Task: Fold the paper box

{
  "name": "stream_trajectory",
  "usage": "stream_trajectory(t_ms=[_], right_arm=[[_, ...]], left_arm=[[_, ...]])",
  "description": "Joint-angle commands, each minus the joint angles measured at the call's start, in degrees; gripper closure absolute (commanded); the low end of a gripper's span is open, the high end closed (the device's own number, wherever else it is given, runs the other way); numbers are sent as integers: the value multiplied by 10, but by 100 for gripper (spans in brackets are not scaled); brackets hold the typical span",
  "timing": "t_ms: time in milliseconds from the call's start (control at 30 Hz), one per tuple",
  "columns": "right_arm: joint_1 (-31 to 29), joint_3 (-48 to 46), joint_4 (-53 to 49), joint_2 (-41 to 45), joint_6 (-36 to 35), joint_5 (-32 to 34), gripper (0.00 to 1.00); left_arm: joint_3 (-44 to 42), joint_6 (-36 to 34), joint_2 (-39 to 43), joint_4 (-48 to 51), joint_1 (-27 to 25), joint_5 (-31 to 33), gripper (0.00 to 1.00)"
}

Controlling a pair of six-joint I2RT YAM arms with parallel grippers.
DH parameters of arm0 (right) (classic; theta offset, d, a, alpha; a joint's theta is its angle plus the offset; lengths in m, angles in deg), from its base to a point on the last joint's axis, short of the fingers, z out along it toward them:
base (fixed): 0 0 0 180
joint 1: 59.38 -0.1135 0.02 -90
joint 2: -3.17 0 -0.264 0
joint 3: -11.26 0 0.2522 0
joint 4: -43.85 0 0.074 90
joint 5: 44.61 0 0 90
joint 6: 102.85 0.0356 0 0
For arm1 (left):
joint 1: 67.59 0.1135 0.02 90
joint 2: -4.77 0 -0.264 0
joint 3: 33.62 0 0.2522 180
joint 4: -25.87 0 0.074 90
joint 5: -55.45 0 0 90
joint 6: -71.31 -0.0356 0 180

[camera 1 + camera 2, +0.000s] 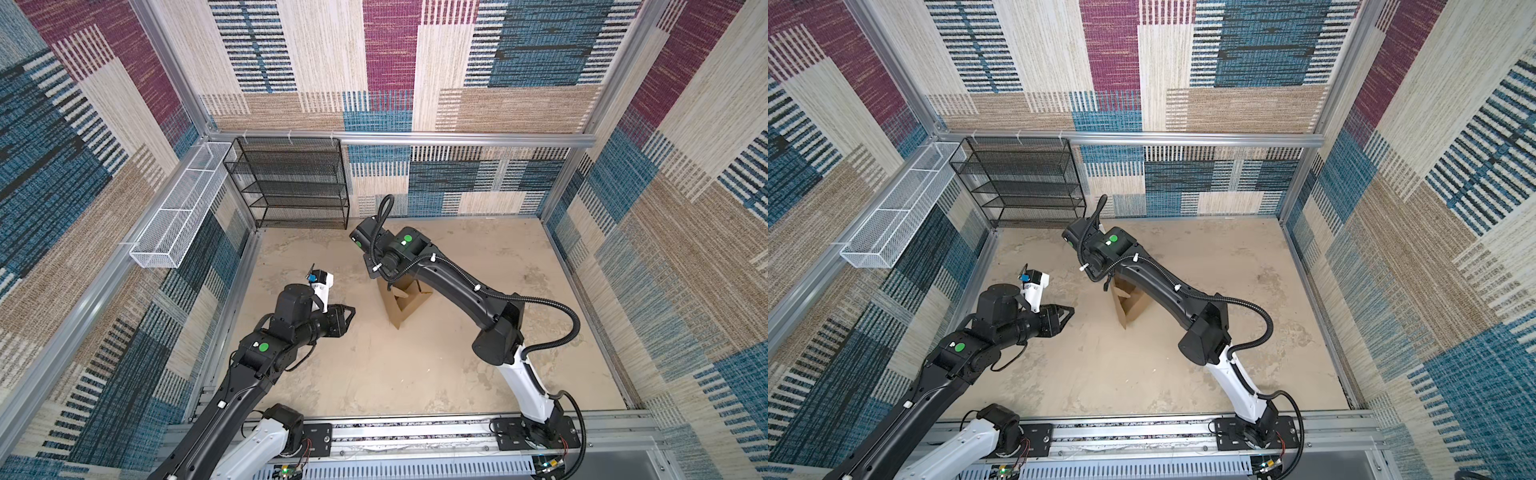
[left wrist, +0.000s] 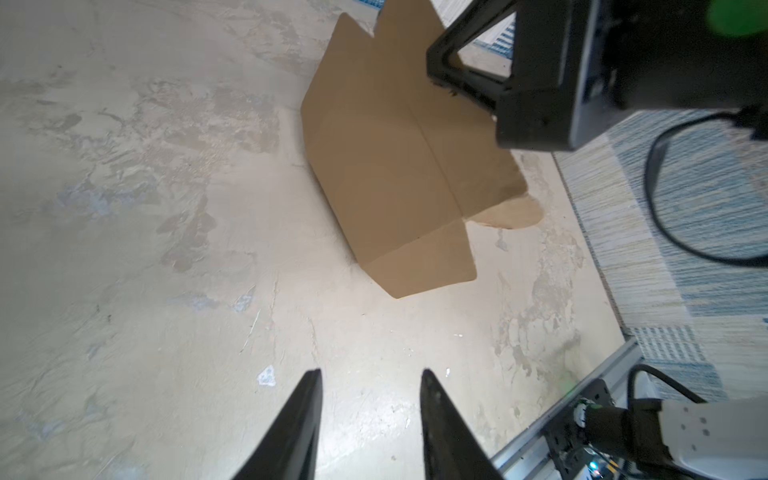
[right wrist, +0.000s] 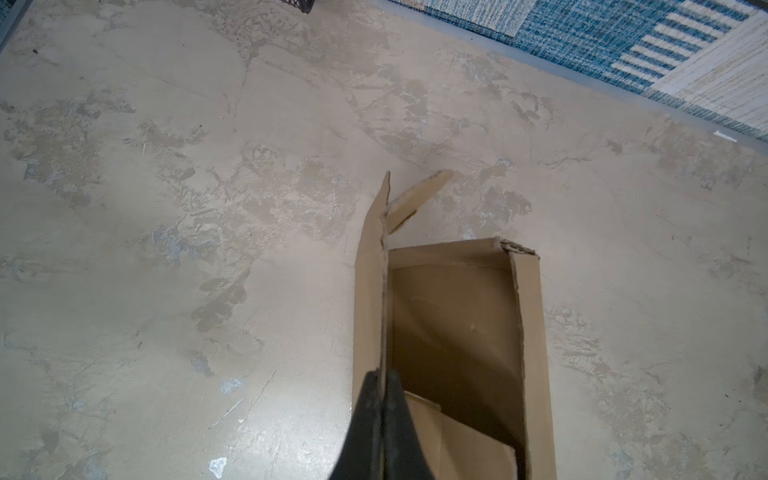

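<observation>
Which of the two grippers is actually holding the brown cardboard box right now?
The right gripper, pinched shut on an upright wall of the brown corrugated cardboard box. The left gripper hangs open, clear of it, holding nothing.

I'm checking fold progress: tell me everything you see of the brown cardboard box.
The brown corrugated cardboard box is half-formed: plain walls stand around an open cavity, loose flaps sticking out at its ends, one corner frayed. It is held up above the mottled beige tabletop near the middle. The right gripper is shut on one wall's top edge; nothing else touches it.
</observation>
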Motion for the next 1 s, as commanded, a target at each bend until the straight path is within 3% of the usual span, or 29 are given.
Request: stream_trajectory(t_ms=[0,567,733,967], right_arm=[[1,-14,29,18,14,-2,99],[11,-59,79,93,56,31,99],[13,-61,90,93,63,36,99],[15,-59,96,87,61,27,99]], left_arm=[[-2,29,2,-53,-23,61,58],[39,-11,-111,-176,-233,260,51],[38,6,-140,-209,-272,299,50],[53,14,-194,-241,-289,301,50]])
